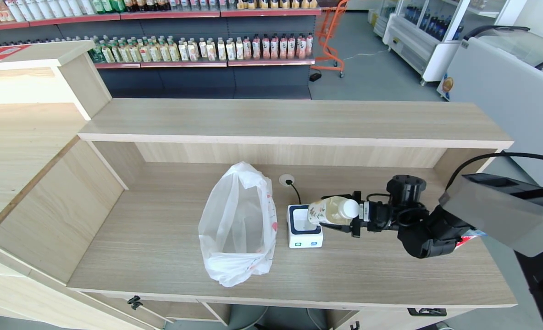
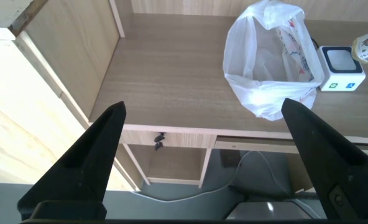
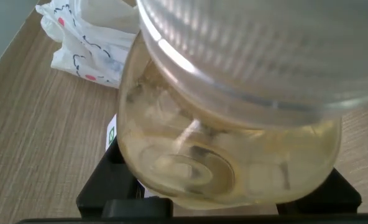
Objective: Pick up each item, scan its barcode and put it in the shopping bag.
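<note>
A pale yellow drink bottle (image 1: pixel 327 211) with a white cap lies sideways in the air, its base end over the white barcode scanner (image 1: pixel 304 228). My right gripper (image 1: pixel 338 212) is shut on the bottle, coming in from the right. In the right wrist view the bottle (image 3: pixel 234 124) sits between the dark fingers (image 3: pixel 103 194), with the scanner (image 3: pixel 112 134) just beneath. The white plastic shopping bag (image 1: pixel 237 224) stands open-mouthed left of the scanner. My left gripper (image 2: pixel 202 168) hangs open off the counter's front edge, far from the bag (image 2: pixel 268 56) and the scanner (image 2: pixel 341 68).
A black cable runs from the scanner to a round hole (image 1: pixel 286 179) in the counter. A raised ledge (image 1: pixel 294 121) backs the counter (image 1: pixel 152 247) and a wooden side wall (image 1: pixel 47 215) closes its left. Drink shelves and freezers stand in the shop behind.
</note>
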Tool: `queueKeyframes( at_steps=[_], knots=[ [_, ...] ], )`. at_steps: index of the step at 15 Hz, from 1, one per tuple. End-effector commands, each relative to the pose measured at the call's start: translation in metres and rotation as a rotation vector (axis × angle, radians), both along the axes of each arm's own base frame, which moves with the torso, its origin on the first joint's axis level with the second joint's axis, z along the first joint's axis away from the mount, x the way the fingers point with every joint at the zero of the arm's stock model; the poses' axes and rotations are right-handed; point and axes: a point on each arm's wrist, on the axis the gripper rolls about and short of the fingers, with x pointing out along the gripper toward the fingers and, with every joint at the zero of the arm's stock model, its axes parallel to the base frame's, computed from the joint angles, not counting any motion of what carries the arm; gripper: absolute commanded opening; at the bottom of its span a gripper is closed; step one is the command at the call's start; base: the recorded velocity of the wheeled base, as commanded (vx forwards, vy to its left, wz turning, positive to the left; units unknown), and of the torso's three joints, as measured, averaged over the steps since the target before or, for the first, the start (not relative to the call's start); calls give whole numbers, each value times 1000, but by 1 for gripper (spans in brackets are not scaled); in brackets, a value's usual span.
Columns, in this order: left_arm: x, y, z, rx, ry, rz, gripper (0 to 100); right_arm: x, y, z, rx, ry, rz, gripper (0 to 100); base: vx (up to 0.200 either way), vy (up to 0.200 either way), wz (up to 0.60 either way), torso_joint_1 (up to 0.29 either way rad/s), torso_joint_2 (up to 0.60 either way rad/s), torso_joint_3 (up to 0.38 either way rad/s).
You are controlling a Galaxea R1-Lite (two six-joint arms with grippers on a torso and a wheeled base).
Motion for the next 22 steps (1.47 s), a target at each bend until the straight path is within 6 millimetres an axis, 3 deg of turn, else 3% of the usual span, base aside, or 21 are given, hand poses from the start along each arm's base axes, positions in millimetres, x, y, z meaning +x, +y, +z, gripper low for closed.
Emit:
queueKeyframes(
  at_steps=[1,8,13,17,18,19,20,22],
  knots=[
    [0,0,0,-1,0,0,100,7,4,-11,1,3,13,0,0,0,0,0,0,0],
    [0,0,0,-1,0,0,100,25,21,-21,13,-42,62,0,0,0,0,0,0,0],
    [0,0,0,0,0,0,100,26,27,-16,17,-53,74,0,0,0,0,0,0,0],
    [0,0,0,-1,0,0,100,11,13,35,41,-87,101,0,0,0,0,0,0,0],
    [0,0,0,-1,0,0,100,-1,1,65,52,-93,87,0,0,0,0,0,0,0],
    [0,0,0,-1,0,0,100,-9,-7,81,61,-88,73,0,0,0,0,0,0,0],
    [0,0,0,0,0,0,100,-23,-19,108,85,-50,50,0,0,0,0,0,0,0],
    [0,0,0,-1,0,0,100,-78,-38,142,162,184,-80,0,0,0,0,0,0,0]
  ],
)
